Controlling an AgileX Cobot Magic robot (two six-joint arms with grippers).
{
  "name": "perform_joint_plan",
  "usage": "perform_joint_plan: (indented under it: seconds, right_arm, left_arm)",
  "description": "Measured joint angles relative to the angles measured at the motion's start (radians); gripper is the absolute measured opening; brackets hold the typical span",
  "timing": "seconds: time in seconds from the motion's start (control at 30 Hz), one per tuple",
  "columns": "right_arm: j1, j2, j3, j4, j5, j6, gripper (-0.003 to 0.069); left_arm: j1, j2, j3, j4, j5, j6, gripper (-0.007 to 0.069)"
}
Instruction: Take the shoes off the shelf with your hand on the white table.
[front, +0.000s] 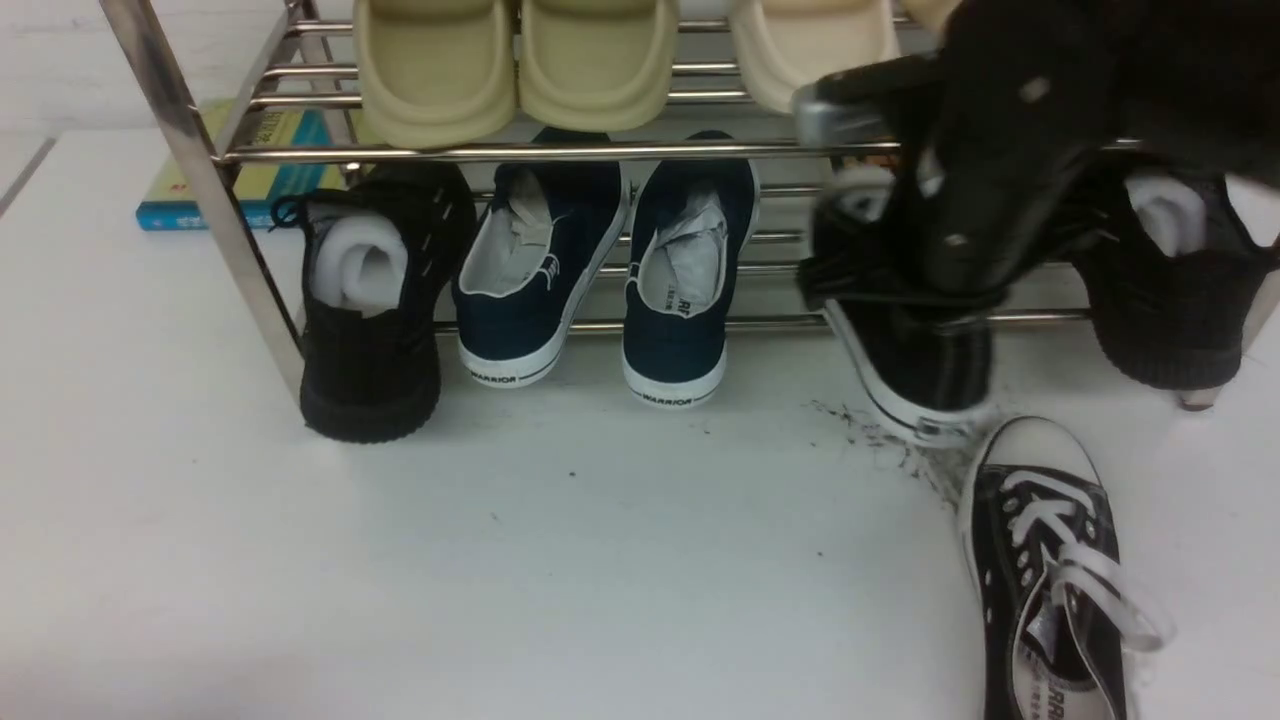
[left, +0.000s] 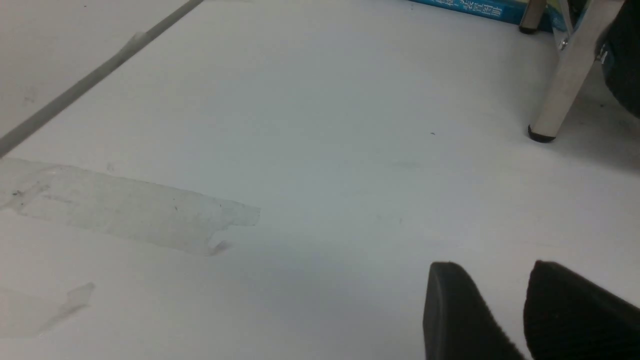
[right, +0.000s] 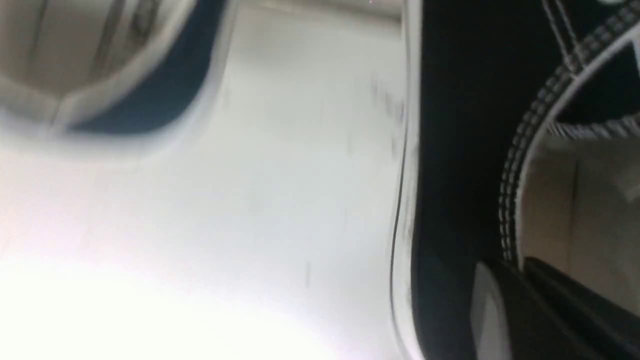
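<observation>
One black canvas sneaker with white laces lies on the white table at the front right. Its mate is being lifted heel-out off the lower tier of the chrome shelf. My right gripper grips that heel. In the right wrist view the right gripper is shut on the heel collar of the sneaker, one finger inside and one outside. My left gripper is open and empty well above bare table.
Navy slip-ons and all-black knit shoes share the lower tier; beige slippers fill the upper one. A blue book lies behind the shelf's left leg. Dark scuff marks are beside the held sneaker.
</observation>
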Motion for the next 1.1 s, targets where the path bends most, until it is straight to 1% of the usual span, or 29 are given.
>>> perform_joint_plan:
  seconds: [0.07,0.17,0.23,0.27,0.3,0.33,0.37,0.4,0.43,0.53,0.63,0.73,1.03,1.1]
  right_arm:
    - [0.008,-0.053,0.011,0.032,0.037,-0.009,0.0006]
    - [0.041,-0.13,0.057,0.04,0.056,0.005,0.0006]
    - [0.115,-0.209,0.156,0.039,0.056,0.092,0.0006]
    - [0.122,-0.209,0.164,0.039,0.056,0.1,0.0006]
    - [0.182,-0.249,0.239,0.036,0.052,0.172,0.0006]
    - [0.189,-0.252,0.247,0.036,0.052,0.18,0.0006]
    - [0.216,-0.261,0.279,0.032,0.039,0.208,0.0006]
    - [0.264,-0.265,0.337,0.022,-0.006,0.251,0.0006]
    - [0.289,-0.262,0.368,0.012,-0.046,0.272,0.0007]
    - [0.333,-0.238,0.424,-0.007,-0.129,0.294,0.0007]
    - [0.35,-0.204,0.437,-0.014,-0.164,0.284,0.0009]
    - [0.355,-0.162,0.437,-0.019,-0.183,0.245,0.001]
    - [0.357,-0.146,0.437,-0.034,-0.253,0.261,0.001]
    - [0.357,-0.145,0.437,-0.029,-0.237,0.247,0.0012]
  left_arm:
    - [0.0,0.0,0.0,0.0,0.0,0.0,0.0242]
    - [0.0,0.0,0.0,0.0,0.0,0.0,0.0242]
    - [0.0,0.0,0.0,0.0,0.0,0.0,0.0242]
    - [0.0,0.0,0.0,0.001,0.0,0.0,0.0242]
    - [0.0,0.0,0.0,0.001,0.0,0.0,0.0242]
    - [0.0,0.0,0.0,0.001,0.0,0.0,0.0242]
    - [0.0,0.0,0.0,0.001,0.0,0.0,0.0242]
    - [0.0,0.0,0.0,0.001,0.0,0.0,0.0242]
    - [0.0,0.0,0.0,0.001,0.0,0.0,0.0242]
    - [0.0,0.0,0.0,0.001,0.0,0.0,0.0242]
    - [0.0,0.0,0.0,0.001,0.0,0.0,0.0242]
    - [0.0,0.0,0.0,0.001,0.0,0.0,0.0242]
    - [0.0,0.0,0.0,0.001,0.0,0.0,0.0242]
    - [0.0,0.0,0.0,0.001,0.0,0.0,0.0242]
